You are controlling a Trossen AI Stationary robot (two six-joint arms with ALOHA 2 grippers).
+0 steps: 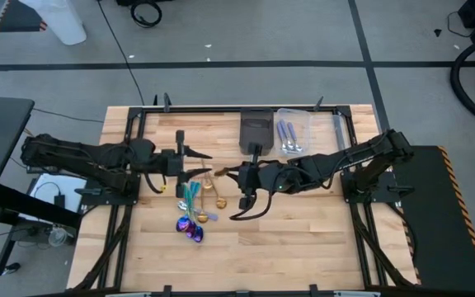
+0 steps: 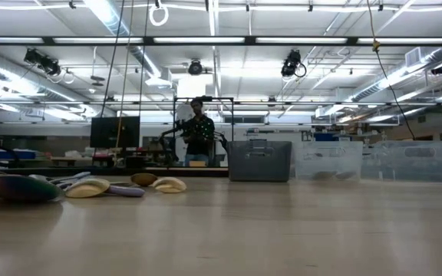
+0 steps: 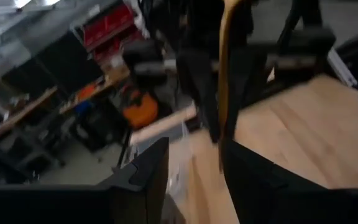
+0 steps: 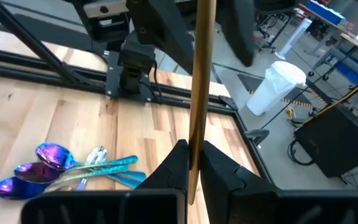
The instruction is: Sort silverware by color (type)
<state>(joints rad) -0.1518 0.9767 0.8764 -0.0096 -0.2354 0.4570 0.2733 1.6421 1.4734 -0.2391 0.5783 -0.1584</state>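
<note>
Item: wooden table [image 1: 303, 247], bounded by a black frame rail on all sides; the near right part of the boards lies bare, and so does the strip on the right beyond the arms, giving free room there. Item: dark tray bin [image 1: 256, 129] and clear tray bin [image 1: 303, 128], side by side against the far rail; the clear one holds silver utensils [image 1: 289, 139]. Item: loose silverware cluster, left of centre: teal-blue spoons [image 1: 190, 198], iridescent purple spoons [image 1: 190, 229] nearest the front, gold spoons [image 1: 218, 200] just beside them; in the low view the same heap [image 2: 90, 187] sits at the left, with a person standing well back in the room. Item: right gripper [image 4: 191, 163], reaching in over the table's middle, fingers pinched narrow on the handle of a gold utensil [image 4: 199, 81] that stands upright between them. Item: left gripper [image 1: 195, 165], meeting it from the left above the cluster, fingers spread apart; the left wrist view shows the gold handle [image 3: 226, 81] in line with the right one of its two dark fingers [image 3: 143, 171], and I cannot tell whether either finger touches it. The two grippers stand close together, the gold piece spanning between them above the boards.
</note>
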